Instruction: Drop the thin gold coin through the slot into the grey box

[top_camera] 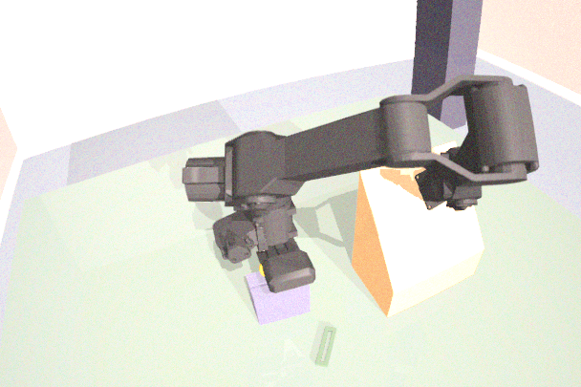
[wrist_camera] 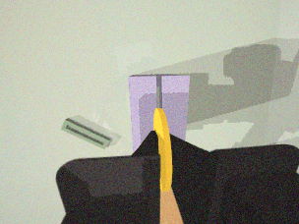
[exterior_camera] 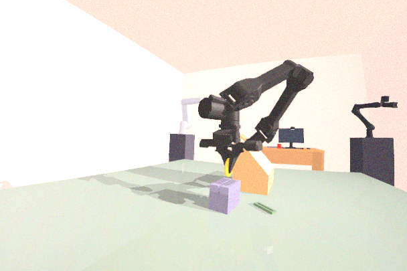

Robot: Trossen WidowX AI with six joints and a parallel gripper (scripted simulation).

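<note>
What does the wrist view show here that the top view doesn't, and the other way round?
Only the wrist view shows the slot in the box lid and the coin edge-on, lined up with it. Only the top view shows the whole arm and the orange-and-white block. Both show the gripper shut on the coin over the box, and the green holder beside the box with nothing standing in it.

Top: high, oblique; ext: low, side; both see box.

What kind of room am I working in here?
Probably a robotics lab: a second arm on a dark pedestal, a desk with a monitor, and a pale green worktable.
</note>
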